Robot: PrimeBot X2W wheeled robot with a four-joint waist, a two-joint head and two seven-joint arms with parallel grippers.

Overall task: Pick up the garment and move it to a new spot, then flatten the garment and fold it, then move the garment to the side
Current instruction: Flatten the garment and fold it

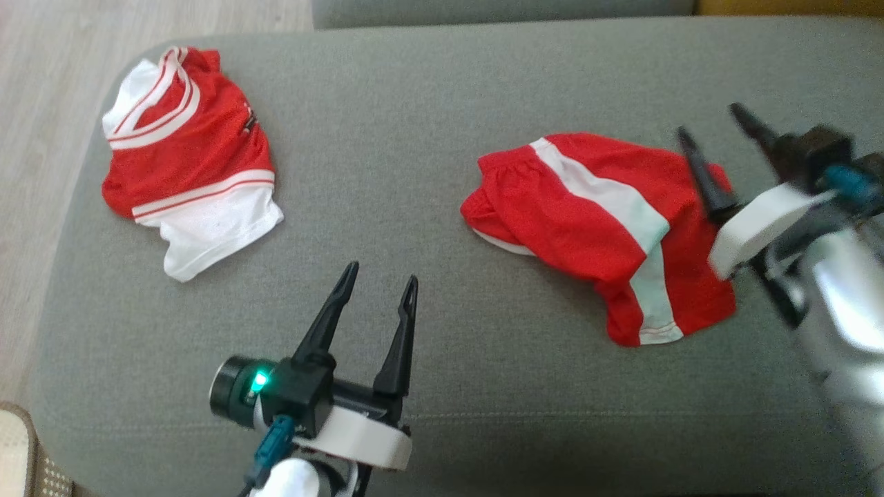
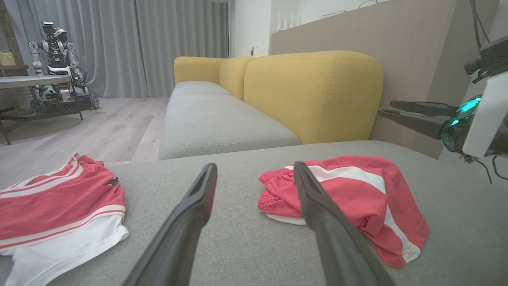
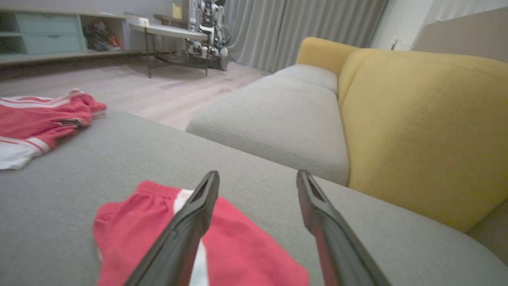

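**Head view.** We list one grey woven sofa cushion [image 1: 442,90], broad and flat with rounded corners. On its right half lie the red shorts [image 1: 587,228]: mesh knit, crumpled, the gathered waistband to the left and a white side stripe running diagonally. Well apart, at the far left corner, lies a red-and-white jersey [image 1: 186,159], loosely bundled, with striped trim. The left gripper [image 1: 383,273] is low at centre over bare cushion, jaws apart and empty. The right gripper [image 1: 710,119], blurred, is at the shorts' right edge, jaws apart and holding nothing.

**Left wrist view.** We note two tapered dark fingers spread wide above the weave. The shorts [image 2: 357,190] lie right of them and the jersey [image 2: 59,210] left. Behind stands a padded yellow backrest [image 2: 313,95].

**Right wrist view.** The fingers stand apart above the shorts [image 3: 246,246]. We cannot tell whether they touch the cloth.
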